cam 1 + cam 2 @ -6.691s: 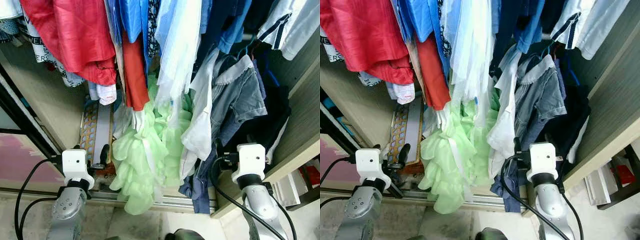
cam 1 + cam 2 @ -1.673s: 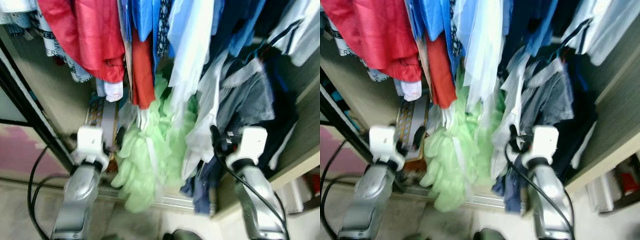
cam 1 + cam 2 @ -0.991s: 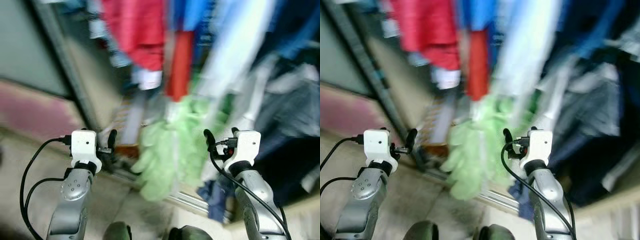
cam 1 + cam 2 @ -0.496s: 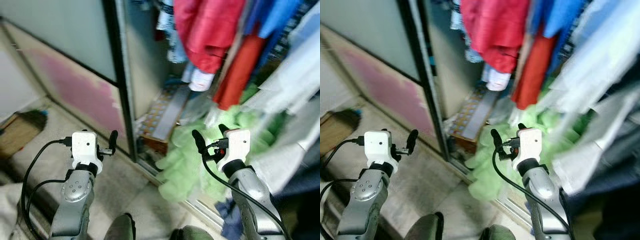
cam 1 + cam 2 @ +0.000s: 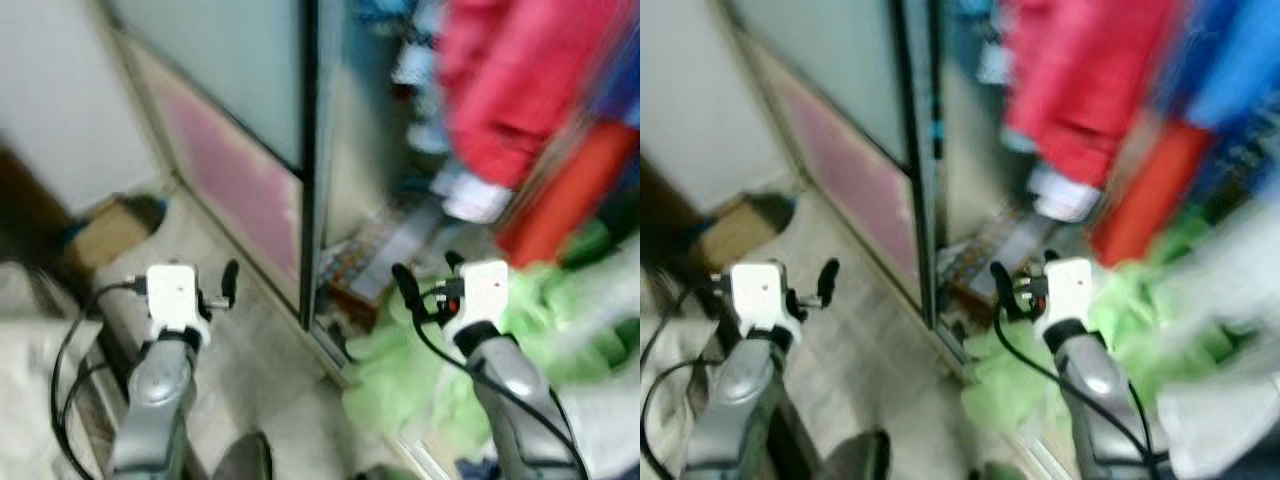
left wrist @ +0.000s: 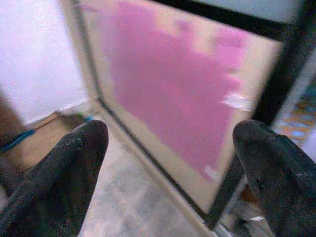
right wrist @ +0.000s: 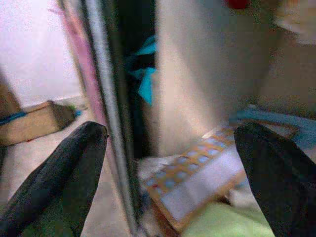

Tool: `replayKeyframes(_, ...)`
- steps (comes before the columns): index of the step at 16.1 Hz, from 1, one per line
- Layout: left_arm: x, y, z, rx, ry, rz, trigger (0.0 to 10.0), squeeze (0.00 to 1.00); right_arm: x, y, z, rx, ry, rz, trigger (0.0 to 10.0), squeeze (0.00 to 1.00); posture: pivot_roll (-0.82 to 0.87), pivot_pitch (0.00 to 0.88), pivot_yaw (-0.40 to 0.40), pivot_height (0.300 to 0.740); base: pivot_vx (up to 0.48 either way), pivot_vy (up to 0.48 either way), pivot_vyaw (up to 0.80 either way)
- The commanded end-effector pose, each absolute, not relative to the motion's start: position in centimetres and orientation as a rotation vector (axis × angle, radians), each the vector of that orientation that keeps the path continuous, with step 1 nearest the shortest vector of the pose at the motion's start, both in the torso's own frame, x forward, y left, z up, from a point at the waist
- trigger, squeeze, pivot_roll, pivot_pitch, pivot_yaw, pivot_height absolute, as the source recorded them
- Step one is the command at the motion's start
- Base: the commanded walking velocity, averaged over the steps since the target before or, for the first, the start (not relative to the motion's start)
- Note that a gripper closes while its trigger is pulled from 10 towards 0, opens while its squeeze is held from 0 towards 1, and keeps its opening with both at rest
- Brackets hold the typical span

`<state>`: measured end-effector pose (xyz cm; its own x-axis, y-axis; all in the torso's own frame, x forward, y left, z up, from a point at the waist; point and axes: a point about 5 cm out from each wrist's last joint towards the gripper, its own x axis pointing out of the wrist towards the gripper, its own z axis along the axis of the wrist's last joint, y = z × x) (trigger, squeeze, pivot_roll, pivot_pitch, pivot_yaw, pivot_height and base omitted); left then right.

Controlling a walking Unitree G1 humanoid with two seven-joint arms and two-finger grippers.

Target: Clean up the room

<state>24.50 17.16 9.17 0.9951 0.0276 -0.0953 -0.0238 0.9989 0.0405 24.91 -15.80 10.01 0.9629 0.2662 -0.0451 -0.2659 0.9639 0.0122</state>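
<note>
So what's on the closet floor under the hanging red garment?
A flat patterned board lies beside a pale green ruffled fabric heap. Whatever sits beneath the heap is covered.

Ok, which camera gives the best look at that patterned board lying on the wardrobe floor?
The right wrist view: the patterned board lies large between that gripper's fingers, its rows of coloured dots readable. Both eye views are blurred; there it is a small smear beyond the right gripper. The left wrist view catches a coloured sliver past the door frame.
</note>
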Motion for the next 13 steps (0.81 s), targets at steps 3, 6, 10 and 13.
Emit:
replayKeyframes(3, 24.3, 17.5, 9.4, 0.056, 0.086, 0.042, 10.0, 0.00, 24.6, -16.0, 9.8, 0.012, 0.054, 0.256, 10.0, 0.00, -0.03, 0.071, -0.049, 0.740, 0.000, 0.000, 0.80)
replayKeyframes(6, 23.9, 18.1, 10.4, 0.010, 0.080, 0.123, 10.0, 0.00, 24.4, -16.3, 9.8, 0.031, 0.057, 0.236, 10.0, 0.00, -0.03, 0.073, -0.043, 0.740, 0.000, 0.000, 0.51)
replayKeyframes(10, 21.7, 19.1, 9.3, 0.043, 0.130, 0.122, 10.0, 0.00, 22.6, -17.6, 9.6, 0.029, 0.088, 0.210, 10.0, 0.00, -0.03, 0.079, -0.043, 0.740, 0.000, 0.000, 0.00)
replayKeyframes(13, 21.8, 19.0, 9.3, 0.039, 0.148, 0.119, 10.0, 0.00, 22.5, -17.9, 9.4, 0.009, 0.097, 0.209, 10.0, 0.00, -0.04, 0.086, -0.045, 0.740, 0.000, 0.000, 0.53)
